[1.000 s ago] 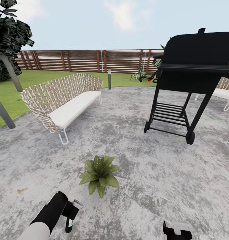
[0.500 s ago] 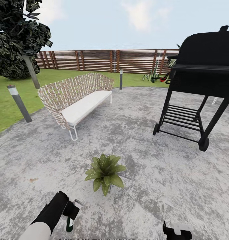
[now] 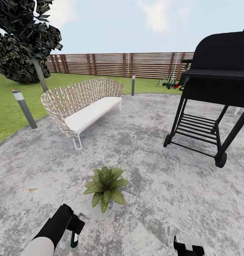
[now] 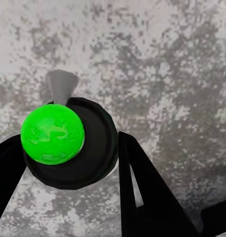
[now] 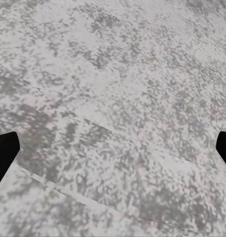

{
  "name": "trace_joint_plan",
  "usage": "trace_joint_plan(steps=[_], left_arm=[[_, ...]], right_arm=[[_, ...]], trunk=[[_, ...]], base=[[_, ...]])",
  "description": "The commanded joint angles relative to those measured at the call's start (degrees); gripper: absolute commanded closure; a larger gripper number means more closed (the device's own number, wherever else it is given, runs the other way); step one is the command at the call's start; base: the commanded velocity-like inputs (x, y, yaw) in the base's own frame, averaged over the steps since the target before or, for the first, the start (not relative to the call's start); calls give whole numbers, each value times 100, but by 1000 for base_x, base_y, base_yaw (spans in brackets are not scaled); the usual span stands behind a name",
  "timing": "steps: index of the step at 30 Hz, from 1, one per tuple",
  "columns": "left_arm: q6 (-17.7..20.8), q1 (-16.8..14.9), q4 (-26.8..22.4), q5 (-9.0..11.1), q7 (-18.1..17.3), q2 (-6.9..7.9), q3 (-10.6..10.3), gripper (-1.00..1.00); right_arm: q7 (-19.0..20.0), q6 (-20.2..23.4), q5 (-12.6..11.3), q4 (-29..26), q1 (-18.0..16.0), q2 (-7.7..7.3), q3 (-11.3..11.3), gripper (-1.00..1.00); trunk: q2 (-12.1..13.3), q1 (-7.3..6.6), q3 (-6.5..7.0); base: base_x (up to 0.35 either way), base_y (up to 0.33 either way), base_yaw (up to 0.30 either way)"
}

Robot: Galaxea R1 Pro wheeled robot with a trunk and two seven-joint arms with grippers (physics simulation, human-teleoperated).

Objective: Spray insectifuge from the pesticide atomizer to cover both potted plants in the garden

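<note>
Pesticide atomizer [image 3: 74,239] grasped in left gripper [image 3: 76,227] jaws, potted plant [image 3: 105,186] just ahead on stone patio [image 3: 161,185], right gripper [image 3: 187,246] jaws spread apart.

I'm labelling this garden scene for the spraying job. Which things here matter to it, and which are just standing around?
For the job:
spray bottle, held in the left claw
potted plant on the stone patio

Standing around:
wicker sofa
black grill
bollard lamp
fence
tree
</note>
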Motion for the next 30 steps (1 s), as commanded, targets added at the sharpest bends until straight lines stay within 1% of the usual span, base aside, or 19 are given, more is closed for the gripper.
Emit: trace_joint_plan(steps=[1, 9, 15, 16, 19, 20, 25, 30], left_arm=[[11, -5, -6, -60, -53, -10, 42, 100], [11, -5, 36, -77, -46, 7, 14, 100], [11, -5, 6, -78, -46, 7, 14, 100], [11, -5, 1, -78, -46, 7, 16, 100], [11, -5, 0, -78, -46, -1, 16, 100], [11, -5, -4, -78, -46, -1, 17, 100], [11, -5, -9, -78, -46, 7, 32, 100], [11, -5, -9, -78, -46, 7, 41, 100]], right_arm=[[-17, -15, 60, 6, -3, 1, -37, -100], [-17, -14, 60, 6, -3, -5, -38, -100], [-17, -23, 62, -2, -3, 9, -44, -100], [-17, -19, 67, 3, -3, -12, -45, -100], [-12, -16, 74, 11, -3, -94, -38, -100], [-7, -16, 71, 9, -3, -99, -38, -100], [-8, -16, 61, 6, -3, -50, -37, -100], [-8, -16, 60, 6, -3, -43, -37, -100]], trunk=[[-2, 1, -5], [-2, 1, -5], [-2, 1, -5], [-2, 1, -5], [-2, 1, -5], [-2, 1, -5], [-2, 1, -5], [-2, 1, -5]], base=[[157, -119, 274], [29, -21, 267], [0, 0, 40], [0, -14, 0], [84, -245, 0], [90, -259, 0], [76, -265, 0], [11, -270, 0]])
